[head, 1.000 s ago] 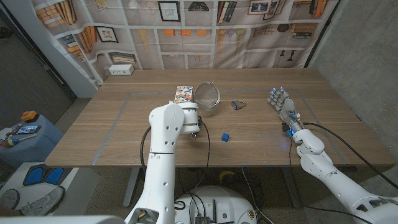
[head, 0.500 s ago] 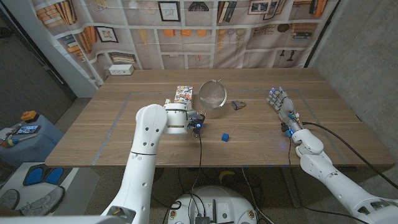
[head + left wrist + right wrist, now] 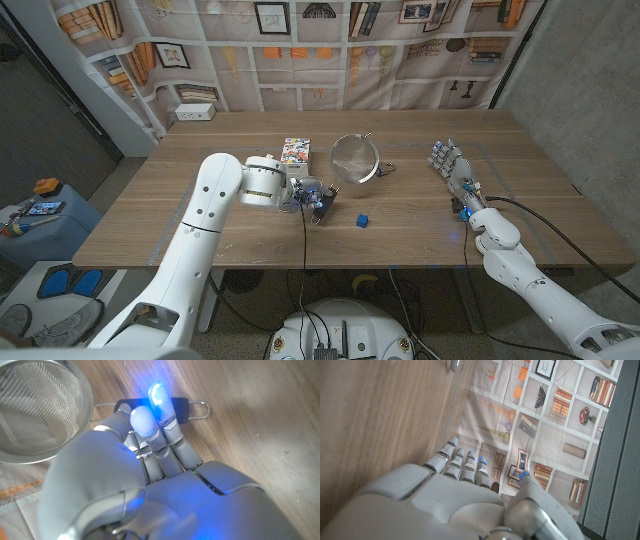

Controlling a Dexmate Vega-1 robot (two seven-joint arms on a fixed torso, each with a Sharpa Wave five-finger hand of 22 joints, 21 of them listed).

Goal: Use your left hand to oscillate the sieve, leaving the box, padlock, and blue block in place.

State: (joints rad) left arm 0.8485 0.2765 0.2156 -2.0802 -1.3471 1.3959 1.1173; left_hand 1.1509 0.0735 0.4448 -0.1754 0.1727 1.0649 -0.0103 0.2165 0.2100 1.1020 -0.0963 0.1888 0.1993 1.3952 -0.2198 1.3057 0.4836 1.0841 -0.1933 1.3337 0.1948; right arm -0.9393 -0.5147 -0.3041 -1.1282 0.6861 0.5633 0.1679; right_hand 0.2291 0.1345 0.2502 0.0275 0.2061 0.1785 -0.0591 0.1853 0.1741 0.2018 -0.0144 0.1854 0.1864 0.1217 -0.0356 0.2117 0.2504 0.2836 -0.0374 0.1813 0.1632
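The metal mesh sieve [image 3: 355,158] is at the table's middle, its rim right beside the padlock [image 3: 386,168]. My left hand [image 3: 310,195] grips the sieve's dark handle [image 3: 180,409], fingers [image 3: 161,415] curled over it; the mesh bowl [image 3: 35,405] shows beside the hand. The colourful box [image 3: 295,151] lies just left of the sieve. The blue block [image 3: 362,219] sits in front of the sieve, to the right of my left hand. My right hand [image 3: 455,170] stays at the right side of the table, fingers [image 3: 462,462] apart, holding nothing.
A white box [image 3: 195,112] stands at the table's far left edge against the printed bookshelf backdrop. The wooden table [image 3: 158,210] has bare surface to the left of my left arm and between the block and my right hand.
The sieve has swung to the right, from beside the box toward the padlock. My left forearm has turned with it and the elbow has swung out left. The right hand has not moved.
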